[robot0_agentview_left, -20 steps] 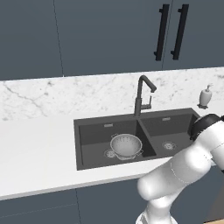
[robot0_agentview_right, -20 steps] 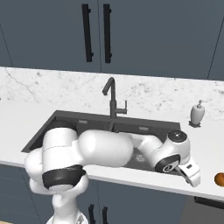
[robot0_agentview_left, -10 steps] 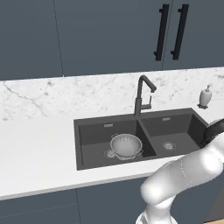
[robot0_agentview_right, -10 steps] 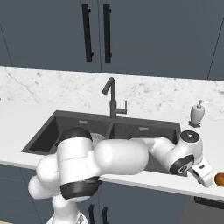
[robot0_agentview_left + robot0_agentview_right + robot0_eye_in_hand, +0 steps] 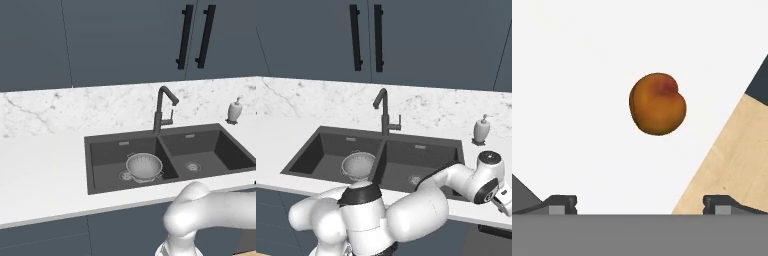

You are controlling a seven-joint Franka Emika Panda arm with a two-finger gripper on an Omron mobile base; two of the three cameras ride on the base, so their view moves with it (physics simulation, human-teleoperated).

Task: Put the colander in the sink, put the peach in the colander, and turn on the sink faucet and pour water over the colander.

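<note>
On the white counter, straight ahead of the gripper (image 5: 640, 205) in the hand view, lies the peach (image 5: 657, 104) — centred between the two tips, near a pale wooden strip. It is roundish, with no real long axis. The jaws are spread wide and empty — touching nothing. The colander (image 5: 144, 166) sits in the sink (image 5: 102, 150).
</note>
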